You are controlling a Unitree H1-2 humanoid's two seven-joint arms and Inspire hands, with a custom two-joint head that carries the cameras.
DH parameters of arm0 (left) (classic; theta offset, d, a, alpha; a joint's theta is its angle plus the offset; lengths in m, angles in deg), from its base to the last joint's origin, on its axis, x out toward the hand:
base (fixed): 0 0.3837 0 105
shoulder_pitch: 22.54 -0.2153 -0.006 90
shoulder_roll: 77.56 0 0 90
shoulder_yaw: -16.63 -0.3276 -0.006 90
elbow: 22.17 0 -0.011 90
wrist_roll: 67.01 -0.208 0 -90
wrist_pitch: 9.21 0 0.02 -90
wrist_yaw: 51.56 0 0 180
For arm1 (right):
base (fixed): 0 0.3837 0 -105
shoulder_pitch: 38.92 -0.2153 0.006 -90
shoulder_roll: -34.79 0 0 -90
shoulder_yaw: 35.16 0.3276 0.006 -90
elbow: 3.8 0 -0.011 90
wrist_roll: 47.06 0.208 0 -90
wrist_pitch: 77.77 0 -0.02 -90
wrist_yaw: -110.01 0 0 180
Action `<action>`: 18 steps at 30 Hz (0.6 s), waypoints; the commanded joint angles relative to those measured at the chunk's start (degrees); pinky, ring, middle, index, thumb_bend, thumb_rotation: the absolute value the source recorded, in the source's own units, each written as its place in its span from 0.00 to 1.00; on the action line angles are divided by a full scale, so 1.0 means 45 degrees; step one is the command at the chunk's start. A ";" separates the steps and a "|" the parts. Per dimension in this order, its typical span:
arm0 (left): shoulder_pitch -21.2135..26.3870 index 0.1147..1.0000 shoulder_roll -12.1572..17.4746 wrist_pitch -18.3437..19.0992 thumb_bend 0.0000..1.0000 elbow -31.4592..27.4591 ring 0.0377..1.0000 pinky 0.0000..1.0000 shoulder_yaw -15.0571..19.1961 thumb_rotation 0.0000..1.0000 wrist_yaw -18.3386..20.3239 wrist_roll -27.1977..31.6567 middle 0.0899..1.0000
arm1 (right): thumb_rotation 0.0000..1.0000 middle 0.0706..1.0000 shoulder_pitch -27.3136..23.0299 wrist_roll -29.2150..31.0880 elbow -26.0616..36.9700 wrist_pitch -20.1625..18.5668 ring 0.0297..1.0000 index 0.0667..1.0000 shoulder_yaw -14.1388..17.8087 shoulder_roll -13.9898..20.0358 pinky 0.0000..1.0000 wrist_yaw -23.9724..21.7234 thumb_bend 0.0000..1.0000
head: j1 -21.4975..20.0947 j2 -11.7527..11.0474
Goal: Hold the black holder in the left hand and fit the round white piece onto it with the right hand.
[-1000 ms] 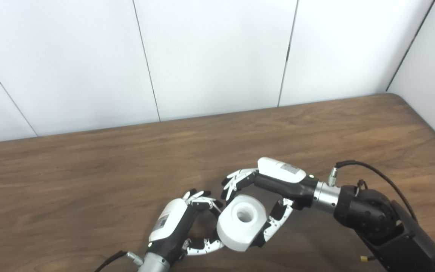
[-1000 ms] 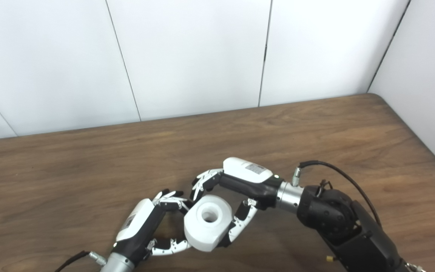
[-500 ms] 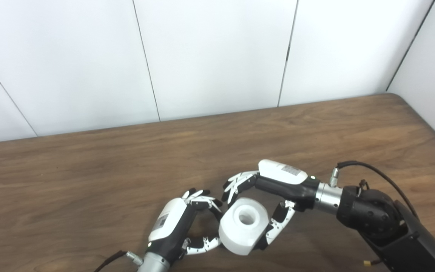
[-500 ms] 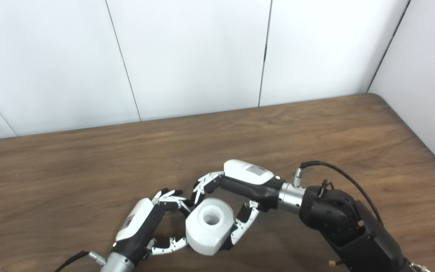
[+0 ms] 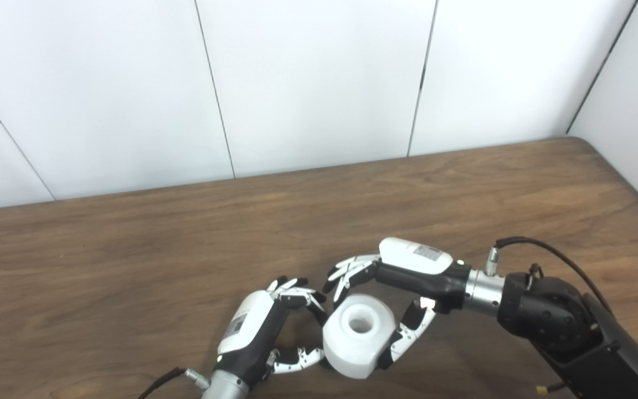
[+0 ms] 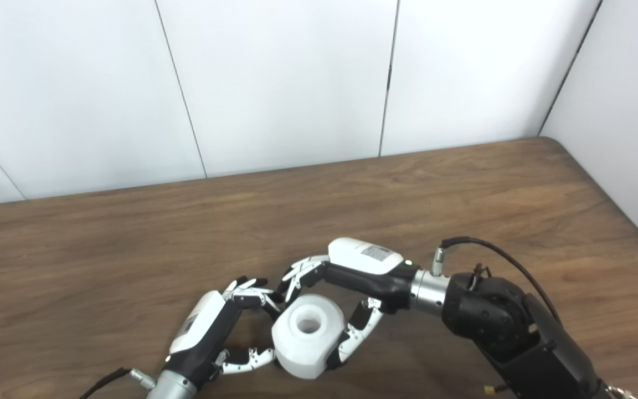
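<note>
Round white piece (image 5: 359, 342) gripped by right hand (image 5: 402, 288); left hand (image 5: 274, 327) curled against it; holder unseen.

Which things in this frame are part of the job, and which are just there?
In use: round white piece, held by the right hand; left hand beside it. The black holder cannot be made out.

Just there: wooden table, white wall panels.

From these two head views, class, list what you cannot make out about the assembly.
- Black holder: not visible in either view; the round white piece and the left hand cover where it would be.
- Whether the left hand grips anything: hidden behind the white piece.
- Left forearm: cut off by the bottom edge.
- Right hand: whether its fingers press the piece is unclear.
</note>
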 commanded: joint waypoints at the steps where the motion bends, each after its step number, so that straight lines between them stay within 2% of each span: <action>1: 0.0302 0.42 -0.0108 -0.0237 0.52 -0.0348 0.92 1.00 0.0046 0.06 -0.0151 0.0062 0.73 | 0.20 0.79 -0.0339 -0.0005 0.0521 0.0021 0.87 0.68 0.0285 0.0328 0.71 0.0024 0.97 | -0.0029 -0.0023; 10: 0.0353 0.42 -0.0039 -0.0358 0.52 -0.0241 0.91 1.00 0.0116 0.06 -0.0218 0.0060 0.73 | 0.20 0.83 -0.0732 -0.0111 0.1131 -0.0425 0.86 0.81 0.0538 0.0523 0.70 -0.0377 1.00 | -0.0065 -0.0053; 18: 0.0404 0.42 0.0041 -0.0389 0.52 -0.0210 0.91 1.00 0.0189 0.06 -0.0216 0.0090 0.73 | 0.21 0.90 -0.1045 -0.0117 0.1199 -0.0417 0.89 0.90 0.0733 0.0758 0.72 -0.0547 1.00 | -0.0173 -0.0106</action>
